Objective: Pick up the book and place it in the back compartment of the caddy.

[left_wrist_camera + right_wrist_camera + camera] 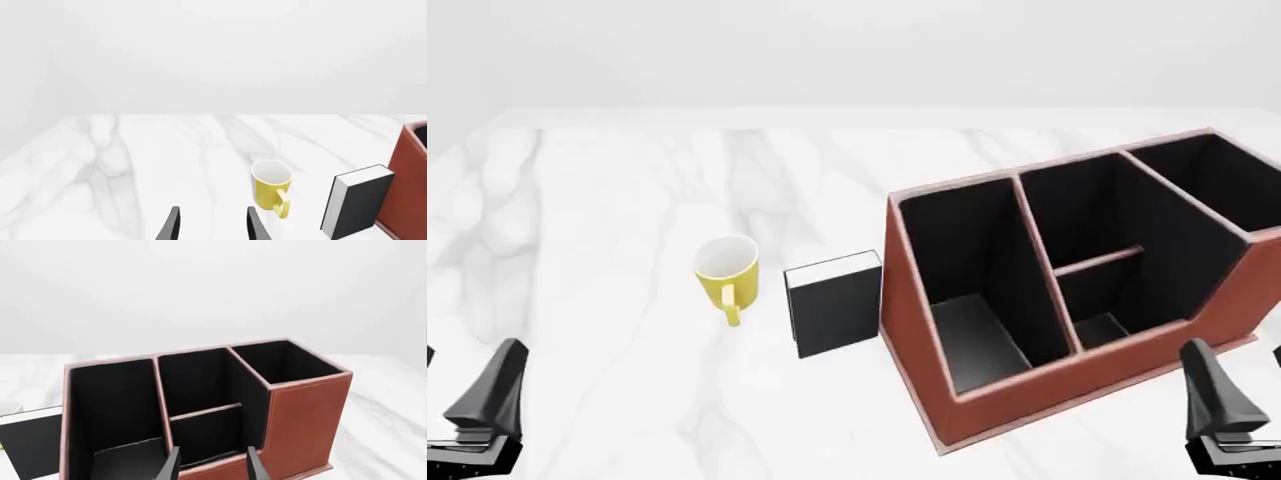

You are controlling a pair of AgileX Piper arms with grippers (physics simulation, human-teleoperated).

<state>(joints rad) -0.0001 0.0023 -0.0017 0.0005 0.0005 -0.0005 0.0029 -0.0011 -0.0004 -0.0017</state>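
The book [837, 305] is seen upright at frame centre, touching the caddy [988, 400], spine vertical, nearer the left gripper [487, 400] than the right gripper [1221, 405]; both jaws are spread, nothing held.

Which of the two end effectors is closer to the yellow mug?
The left end effector is nearer, low and left of the yellow mug. The right end effector sits far right, past the caddy.

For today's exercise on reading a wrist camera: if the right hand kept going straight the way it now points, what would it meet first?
Most likely the caddy: the open right hand points at its low front wall, just below the divided middle cells. Depth is unclear, but nothing shows between them.
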